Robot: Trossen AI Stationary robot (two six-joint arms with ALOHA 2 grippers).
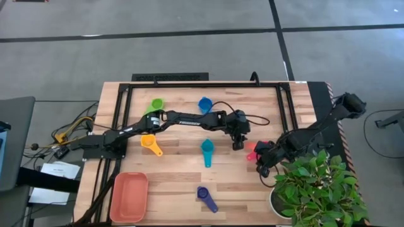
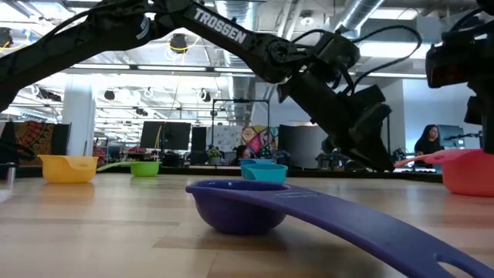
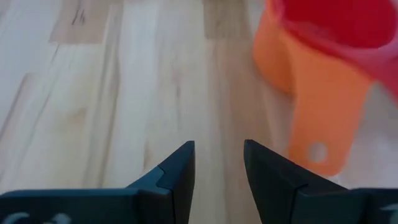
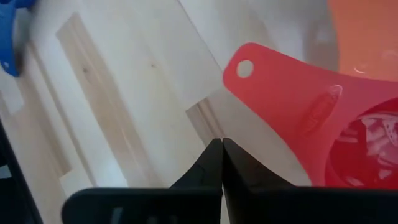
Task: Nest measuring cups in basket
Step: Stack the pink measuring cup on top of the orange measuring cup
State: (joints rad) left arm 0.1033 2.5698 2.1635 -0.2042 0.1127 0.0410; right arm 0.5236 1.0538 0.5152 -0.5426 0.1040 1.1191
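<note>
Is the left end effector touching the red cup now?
Apart. The left wrist view shows bare table between the open left end effector and the red cup, which sits in an orange cup.

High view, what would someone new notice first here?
Bright measuring cups lie scattered over the wooden table, while the orange basket sits bare at the near left corner. The left gripper, open, and right gripper, shut, close in on a red cup nested in an orange cup, beside a potted plant.
</note>
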